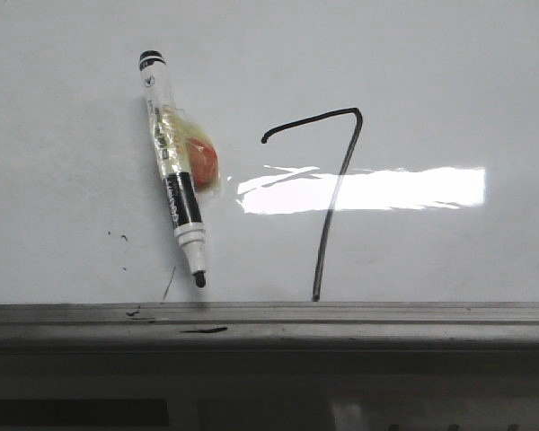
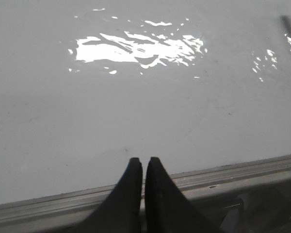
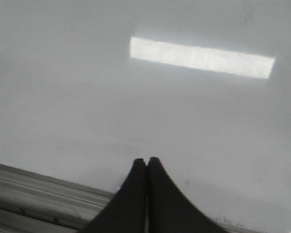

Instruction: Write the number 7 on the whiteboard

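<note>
The large glossy white-grey whiteboard fills the front view, with a bright rectangular glare band across its middle. Along its near edge runs a grey metal rail, marked by a short black dash and a few specks.

The thin black hand-drawn number 7 sits right of centre on the board. Its top stroke starts with a small hook at the left and rises to a corner at the upper right; from there the long stem slants down and slightly left, crossing the glare and ending just above the rail. Its long axis runs nearly across the board's depth.

To its left, well apart, lies a black-and-clear marker pen, uncapped, tip pointing toward the rail, tilted a little. A small orange-red round piece wrapped in yellowish tape is fixed to its side. Nothing covers the digit.

In the wrist views, the left gripper hangs over bare board near the rail, its black fingers a hair apart and holding nothing. The right gripper is pressed closed, also empty.
</note>
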Tool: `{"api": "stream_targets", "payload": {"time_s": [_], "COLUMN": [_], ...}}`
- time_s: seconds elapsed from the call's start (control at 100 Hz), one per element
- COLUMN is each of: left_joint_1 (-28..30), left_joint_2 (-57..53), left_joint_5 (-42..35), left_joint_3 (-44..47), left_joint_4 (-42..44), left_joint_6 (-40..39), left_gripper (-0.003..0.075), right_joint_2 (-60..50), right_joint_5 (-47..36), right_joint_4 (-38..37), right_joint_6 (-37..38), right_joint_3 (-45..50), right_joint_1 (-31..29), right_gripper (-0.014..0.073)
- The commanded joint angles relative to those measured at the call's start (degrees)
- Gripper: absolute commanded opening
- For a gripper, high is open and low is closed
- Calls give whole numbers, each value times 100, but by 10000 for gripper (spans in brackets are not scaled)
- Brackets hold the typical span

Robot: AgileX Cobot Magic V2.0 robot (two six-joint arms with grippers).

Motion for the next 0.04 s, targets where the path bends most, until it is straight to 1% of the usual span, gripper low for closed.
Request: {"api": "stream_targets", "payload": {"time_s": [0.0,0.03], "left_joint_1": [25,25], "left_joint_2": [-163,-163], "left_joint_5": [-413,-413], "left_joint_3": [132,132], "left_joint_4": [-51,-51], "left_joint_6": [-47,-47], "left_gripper": [-20,-20], "right_joint_2": [-87,-87], "right_joint_5": [-105,-105], "right_joint_4": [-97,-97], "right_joint_6": [10,10], "right_joint_3": [85,85], "right_joint_1": [-42,-42], "right_gripper": [-64,-64]}}
